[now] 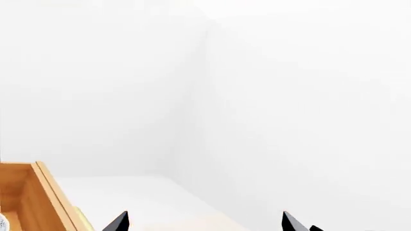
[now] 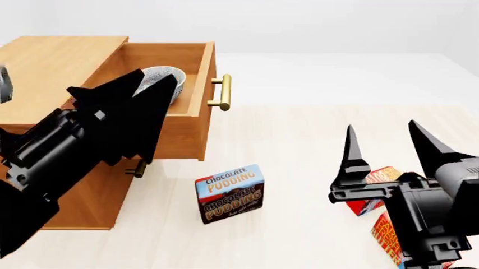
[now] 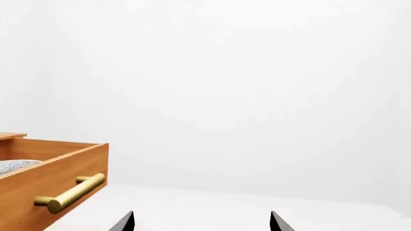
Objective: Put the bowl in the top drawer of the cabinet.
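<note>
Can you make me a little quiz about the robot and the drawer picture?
1. True or false: the bowl sits inside the open top drawer.
2. What words are on the box standing on the floor?
3. Which claw is nearer the drawer: A) the left claw, B) the right claw?

Key: 1 true. 2 Chocolate Pudding. 3 A; both claws are open and hold nothing.

We count one cabinet [image 2: 53,67], one open top drawer [image 2: 196,73], one bowl [image 2: 166,78], one pudding box [image 2: 230,193], two red boxes [image 2: 374,185], two grippers [image 2: 385,143].
</note>
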